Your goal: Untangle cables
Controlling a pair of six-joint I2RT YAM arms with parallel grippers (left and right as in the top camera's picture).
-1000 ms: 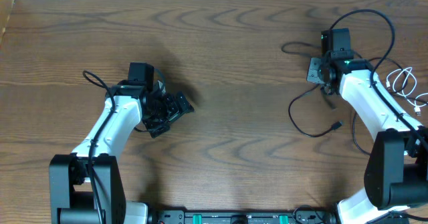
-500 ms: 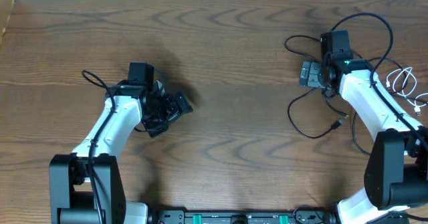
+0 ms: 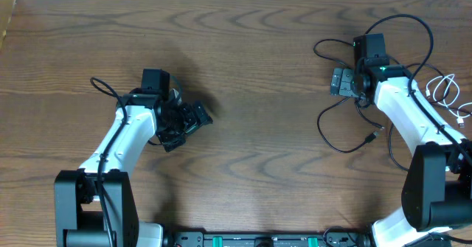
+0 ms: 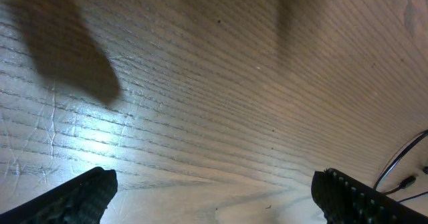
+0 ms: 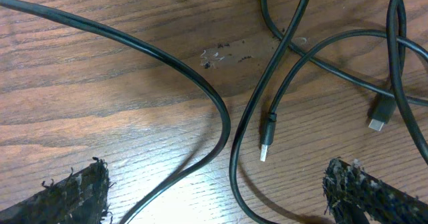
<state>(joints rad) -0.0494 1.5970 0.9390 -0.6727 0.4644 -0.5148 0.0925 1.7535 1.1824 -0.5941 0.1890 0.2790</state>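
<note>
At table [image 3: 258,70] right | black cable [image 5: 267,127] loose under released right gripper [image 5: 217,194] | left gripper [image 4: 214,194] released

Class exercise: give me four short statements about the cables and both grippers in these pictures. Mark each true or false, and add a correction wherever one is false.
1. The right gripper is open over the black cable. True.
2. The left gripper holds the white cable. False: it is open over bare table; the white cable lies on the right side, near the right arm.
3. The black cable lies straight. False: it curls in loops that cross one another.
4. A plug of the black cable lies on the table, ungripped. True.
</note>
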